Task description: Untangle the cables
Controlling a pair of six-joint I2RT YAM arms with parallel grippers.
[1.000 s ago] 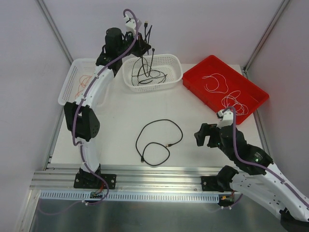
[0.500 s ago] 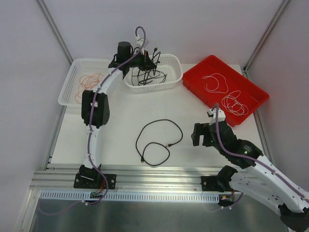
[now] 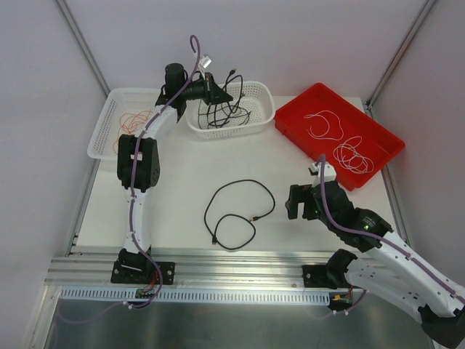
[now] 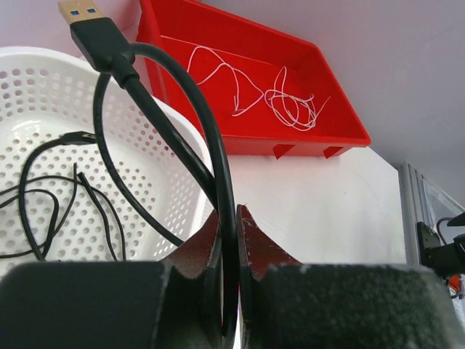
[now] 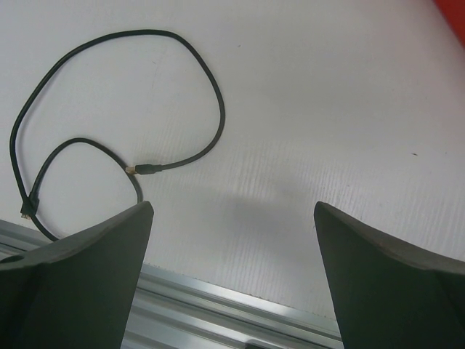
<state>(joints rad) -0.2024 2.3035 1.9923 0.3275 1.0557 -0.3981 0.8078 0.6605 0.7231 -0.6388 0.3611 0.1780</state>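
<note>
Black cord (image 4: 215,156) is running up between the fingers of the left gripper (image 4: 229,218), which are squeezing it tight, above the middle of the white basket (image 3: 266,107). More black cords (image 3: 221,115) are lying inside that basket. White wires (image 3: 343,143) are resting in the red tray (image 3: 290,129) to its right, and orange wires (image 3: 131,122) in a second basket (image 3: 100,134) to its left. In front of the basket, well apart, another black cord (image 3: 236,209) is looping on the table (image 3: 182,167). Farther front and right, the right gripper (image 5: 231,209) is hanging spread wide, gripping nothing.
</note>
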